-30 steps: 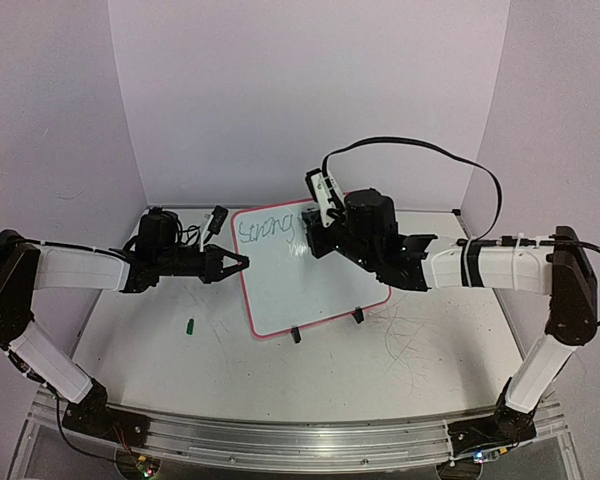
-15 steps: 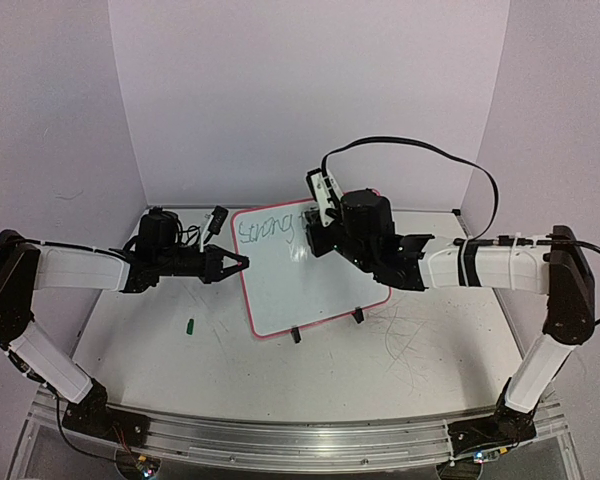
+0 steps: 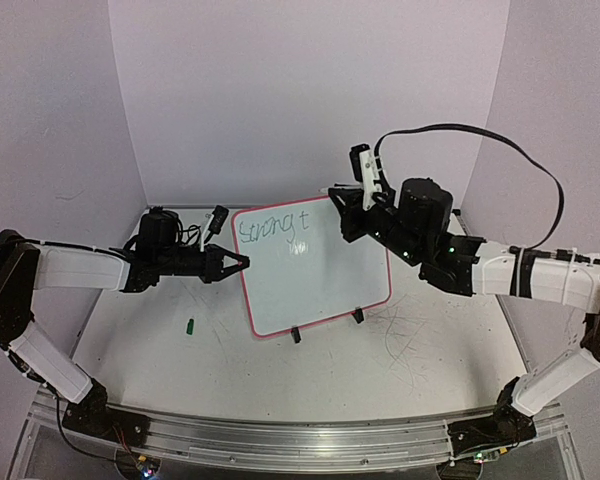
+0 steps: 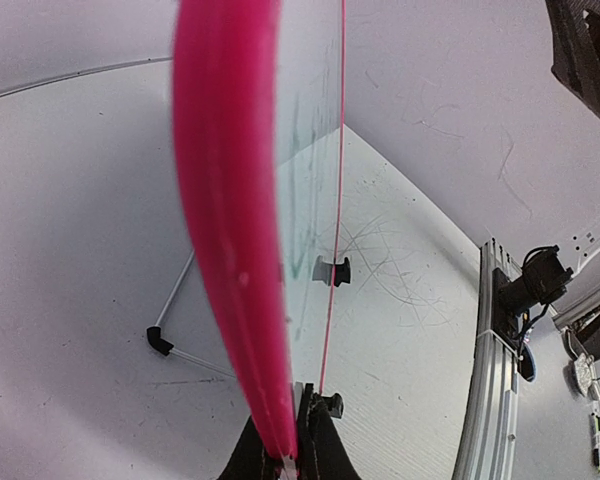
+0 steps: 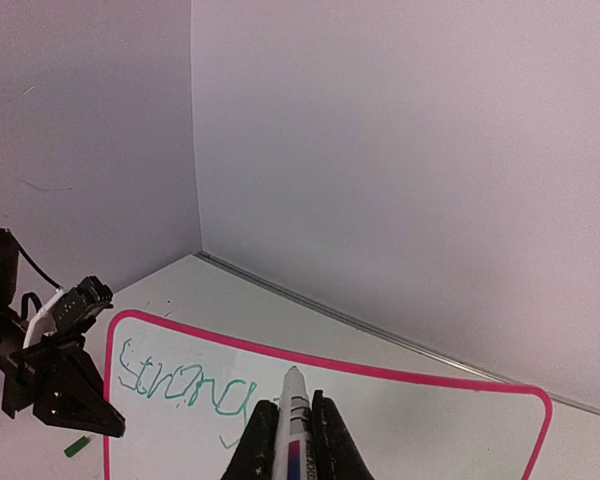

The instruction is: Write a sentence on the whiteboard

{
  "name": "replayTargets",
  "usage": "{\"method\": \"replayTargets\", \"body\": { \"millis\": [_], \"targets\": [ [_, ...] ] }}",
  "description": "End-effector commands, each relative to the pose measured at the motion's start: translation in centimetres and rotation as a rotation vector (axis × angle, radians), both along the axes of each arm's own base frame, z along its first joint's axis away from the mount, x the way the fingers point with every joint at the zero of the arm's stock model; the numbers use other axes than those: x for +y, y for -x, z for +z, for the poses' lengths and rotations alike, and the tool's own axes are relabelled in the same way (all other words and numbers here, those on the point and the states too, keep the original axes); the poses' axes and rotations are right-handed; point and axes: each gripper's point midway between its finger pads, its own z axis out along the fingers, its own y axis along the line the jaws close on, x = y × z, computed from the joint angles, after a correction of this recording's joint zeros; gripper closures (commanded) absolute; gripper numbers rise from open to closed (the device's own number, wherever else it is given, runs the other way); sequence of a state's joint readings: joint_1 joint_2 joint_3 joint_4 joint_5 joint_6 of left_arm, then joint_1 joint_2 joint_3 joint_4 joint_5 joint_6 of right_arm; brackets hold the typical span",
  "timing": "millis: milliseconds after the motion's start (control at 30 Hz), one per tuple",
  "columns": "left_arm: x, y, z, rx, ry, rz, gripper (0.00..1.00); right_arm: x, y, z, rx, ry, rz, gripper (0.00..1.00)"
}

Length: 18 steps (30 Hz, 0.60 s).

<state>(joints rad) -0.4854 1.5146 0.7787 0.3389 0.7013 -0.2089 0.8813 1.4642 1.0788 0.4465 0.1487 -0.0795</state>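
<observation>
The whiteboard [image 3: 320, 285], white with a pink rim [image 4: 230, 200], stands tilted on two black clip feet [image 3: 295, 336]. The sentence [image 3: 272, 228] is green writing along the board's top, reading "Strong t". My left gripper [image 3: 242, 264] is shut on the board's left edge, and its fingers [image 4: 320, 445] pinch the rim. My right gripper [image 5: 292, 415] is shut on a white marker [image 5: 292, 425]. The marker's tip points over the whiteboard [image 5: 420, 430], just right of the sentence [image 5: 180, 385]. In the top view that gripper [image 3: 338, 203] hangs above the board's upper right corner.
A small green cap [image 3: 191, 324] lies on the scuffed table left of the board. Purple walls close in the back and both sides. A metal rail [image 3: 280, 440] runs along the near edge. A thin wire prop [image 4: 170, 345] stands behind the board.
My right arm has swung to the right and lifted away from the board's middle. A "t" now shows after "Strong". The left arm and the board have not moved.
</observation>
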Motion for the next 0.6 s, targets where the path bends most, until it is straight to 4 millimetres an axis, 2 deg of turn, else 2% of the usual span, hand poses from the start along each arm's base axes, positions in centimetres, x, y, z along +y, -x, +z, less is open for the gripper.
{"method": "replayTargets", "body": {
  "millis": [0,333,567],
  "targets": [
    [1.3,-2.9,0.4,-0.120,-0.081,0.117,1.00,2.7,0.0,-1.8,0.025,0.084,0.107,1.00],
    [1.2,-2.9,0.0,-0.113,-0.091,0.120,1.00,3.9,-0.9,-3.8,0.020,0.173,0.063,1.00],
    [1.2,-2.9,-0.2,-0.108,-0.096,0.119,1.00,3.8,-1.2,-4.6,0.026,0.191,0.043,1.00]
  ]
}}
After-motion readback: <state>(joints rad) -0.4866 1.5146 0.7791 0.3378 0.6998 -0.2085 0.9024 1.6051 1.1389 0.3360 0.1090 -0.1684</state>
